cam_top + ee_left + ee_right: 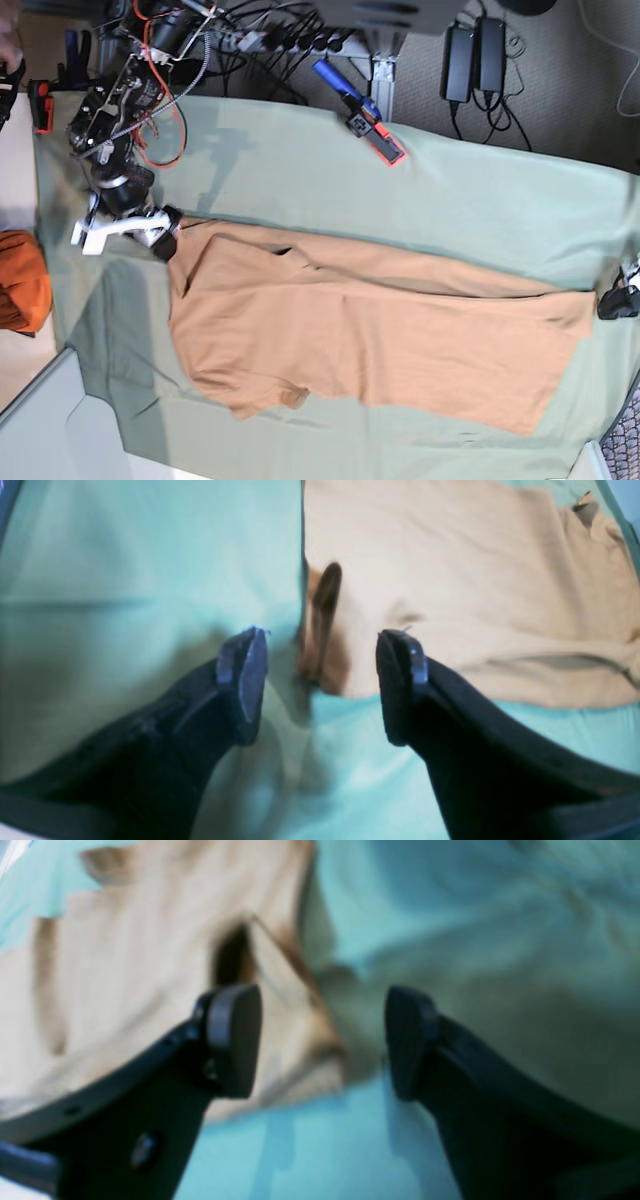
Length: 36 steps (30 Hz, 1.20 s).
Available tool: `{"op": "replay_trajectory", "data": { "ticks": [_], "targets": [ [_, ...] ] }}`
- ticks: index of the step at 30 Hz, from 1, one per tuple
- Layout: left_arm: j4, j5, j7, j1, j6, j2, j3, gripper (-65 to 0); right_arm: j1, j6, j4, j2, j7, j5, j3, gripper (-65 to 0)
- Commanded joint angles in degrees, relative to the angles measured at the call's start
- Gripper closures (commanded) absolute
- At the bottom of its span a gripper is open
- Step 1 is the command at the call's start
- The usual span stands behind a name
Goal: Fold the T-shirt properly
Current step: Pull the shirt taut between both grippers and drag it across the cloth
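The tan T-shirt [370, 340] lies spread flat on the sage-green cloth sheet [450, 190], stretched from left to right in the base view. My right gripper [166, 238] is at the shirt's upper left corner. In the right wrist view it [320, 1040] is open, with a folded shirt corner [295, 1040] between the jaws. My left gripper [614, 302] is at the shirt's far right corner. In the left wrist view it [322, 680] is open, with the jaws straddling the shirt's corner edge [330, 665]. Neither gripper holds fabric.
A vivid orange bunched cloth [20, 280] lies at the left edge. A red and blue tool [365, 115] lies on the green sheet at the back. Power adapters [475, 45] and cables lie beyond the table. The sheet's front edge runs along the bottom.
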Motion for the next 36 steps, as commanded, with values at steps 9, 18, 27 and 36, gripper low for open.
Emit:
{"op": "replay_trajectory", "data": {
  "ticks": [9, 18, 27, 36],
  "targets": [
    [-2.0, -2.5, -2.7, 0.2, -0.5, 2.3, -0.4, -38.2, -1.5, 4.3, 0.4, -0.2, 1.7, 3.8, -0.3, -39.0],
    [-10.4, -2.1, -4.5, -4.5, -0.5, 4.5, -0.4, -38.2, -1.4, 4.3, 0.3, -0.8, 1.5, 4.0, -1.0, -39.0],
    [-10.4, -5.0, -1.1, -5.2, -0.5, 6.8, -0.3, -38.1, -1.4, 4.3, 0.3, -3.7, 1.6, 3.8, -5.7, -38.9],
    [-10.4, -6.5, -0.5, -5.2, -0.5, 7.1, -0.3, -15.2, -1.4, 4.3, 0.3, -3.8, 3.3, 1.5, -7.5, -16.6]
  ]
}}
